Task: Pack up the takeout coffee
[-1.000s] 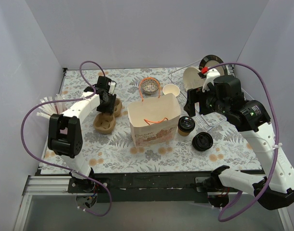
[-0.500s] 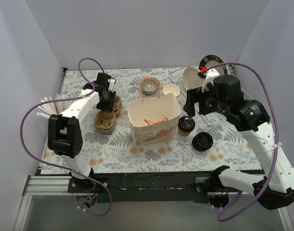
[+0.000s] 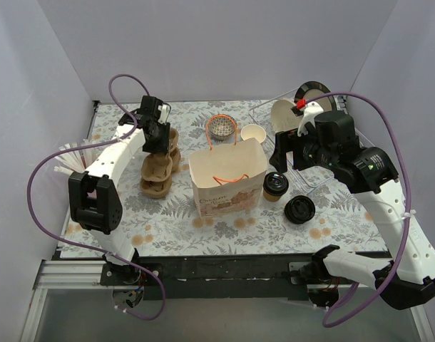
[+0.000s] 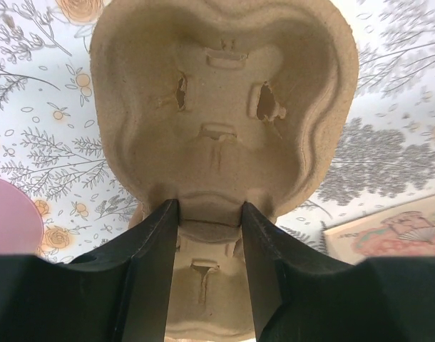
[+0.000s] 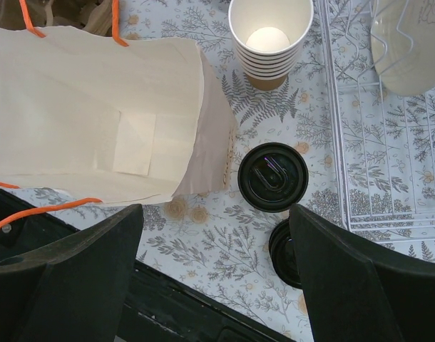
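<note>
Nearest the arm bases, a loose black lid [image 3: 300,209] lies flat on the floral bench [image 3: 175,221]. Just behind it stands the takeout coffee [image 3: 274,185], upright with its own lid on, close beside the right-hand wall of the paper bag [image 3: 228,178] and not yet inside. The bag stands open-mouthed with one orange handle standing up and the other flopped over the rim, so it can be loaded straight from above.

The right end effector [image 5: 214,214] hangs above that spot, fingers spread wide and holding nothing. Its wrist camera looks straight down on the coffee [image 5: 272,177], which sits a little toward the right-hand finger. That suggests it is lining up a top-down grasp on the cup; it would need to centre itself before closing.

On the far left side of the bag, the left end effector [image 4: 207,206] is closed on the narrow middle of a moulded pulp cup carrier [image 4: 224,107]. It holds the carrier tilted up over a second carrier [image 3: 155,184] that rests on the bench. This is probably to pull one tray off the nested pair for the cup. Whether the two are fully apart I cannot tell, as a piece of pulp shows between the fingers.

Farther back are a stack of lidless paper cups [image 3: 252,133] and a mesh strainer [image 3: 221,128]. A wire rack [image 5: 389,142] with plates stands at the far right.
</note>
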Robot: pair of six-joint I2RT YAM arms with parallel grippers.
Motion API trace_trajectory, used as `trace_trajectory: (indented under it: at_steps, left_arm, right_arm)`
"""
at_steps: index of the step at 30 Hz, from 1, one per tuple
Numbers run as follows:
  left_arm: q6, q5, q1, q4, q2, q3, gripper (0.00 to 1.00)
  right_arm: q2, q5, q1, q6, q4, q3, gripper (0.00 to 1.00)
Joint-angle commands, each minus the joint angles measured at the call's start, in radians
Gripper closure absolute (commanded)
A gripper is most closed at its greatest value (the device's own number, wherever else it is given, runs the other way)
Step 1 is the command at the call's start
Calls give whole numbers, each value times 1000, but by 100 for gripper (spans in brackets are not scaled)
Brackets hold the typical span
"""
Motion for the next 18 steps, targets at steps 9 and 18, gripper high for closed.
trace_trajectory:
  at_steps: [9,18]
  left_arm:
    - [-141,31,-105,-94,-51,425,85]
    - [-106,162,-246,-118,-92,723,86]
  right_arm:
    - [3,-46,-2,8,68,17,10]
    - [-31,-47,-2,-1,112,-13,10]
